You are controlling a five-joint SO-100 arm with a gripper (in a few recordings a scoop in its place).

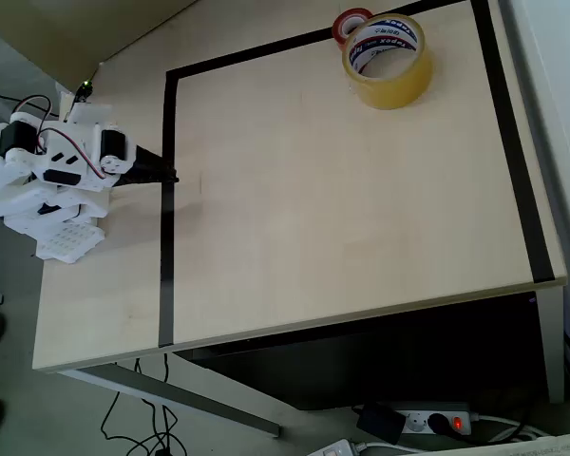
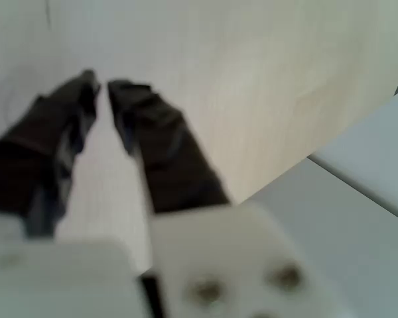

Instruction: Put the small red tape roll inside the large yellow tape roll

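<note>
In the overhead view, the white arm sits folded at the left edge of the pale wooden table (image 1: 313,209), its dark gripper (image 1: 161,174) lying over the black tape line (image 1: 167,190) that frames the work area. The small red tape roll (image 1: 347,21) stands at the far top of the table, partly hidden behind and touching the large yellow tape roll (image 1: 388,59), which lies flat with its printed white core facing up. Both are well apart from the gripper. The red roll looks light and stiff, a hard ring that should not deform; its outer band may be slick, so pinching across the wall, one finger inside the core and one outside, seems the surest hold. The tabletop is smooth and bare, so a nudged roll could slide. Below the table's front edge, a power strip (image 1: 427,420) and cables lie on the floor.

In the wrist view, blurred, the two black fingers (image 2: 152,139) are nearly together, a narrow gap showing at the tips, with nothing between them, above bare wood.
</note>
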